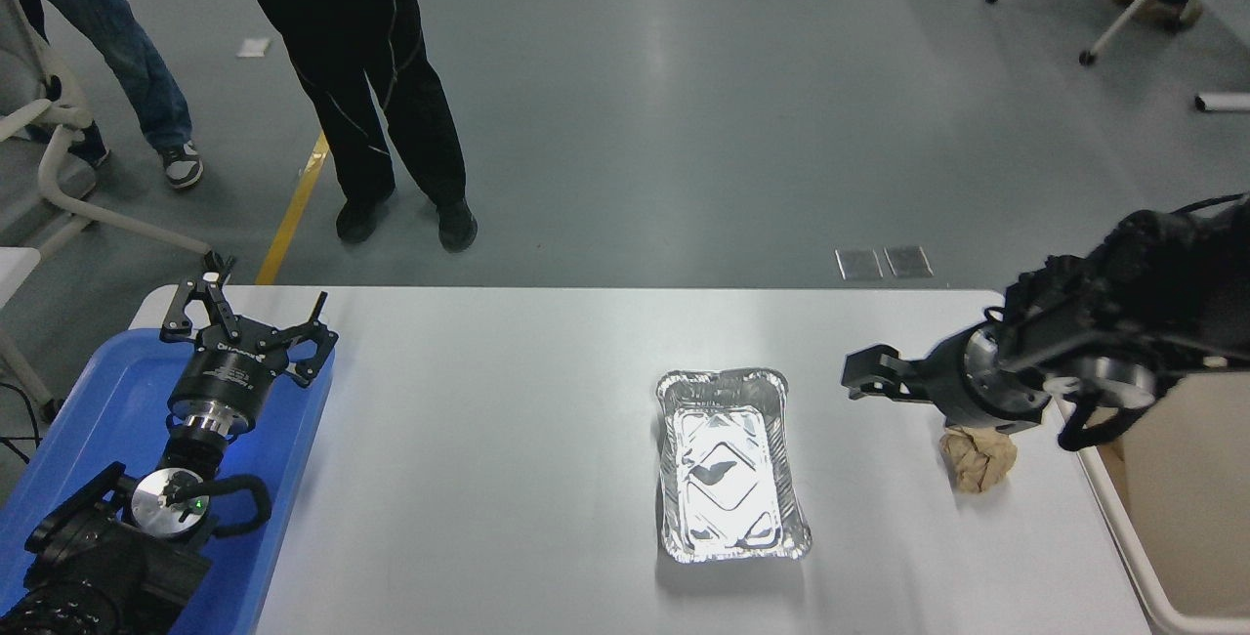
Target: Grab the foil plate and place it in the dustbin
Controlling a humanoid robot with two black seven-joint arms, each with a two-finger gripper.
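Observation:
The foil plate (732, 464) lies flat on the white table (488, 440), right of centre, its long side running away from me. My right gripper (869, 379) is moving fast well above the table just right of the plate's far right corner, pointing mostly down and apart from the plate; it is seen side-on. The cream dustbin (1113, 518) stands at the table's right edge, partly hidden behind the right arm. My left gripper (244, 322) is parked open above the blue tray at the lower left.
A crumpled brown paper ball (977, 459) sits directly below the right wrist, between plate and dustbin. The blue tray (98, 401) lies under the left arm. Two people (371, 78) stand beyond the table's far left. Chairs stand at the far left and top right.

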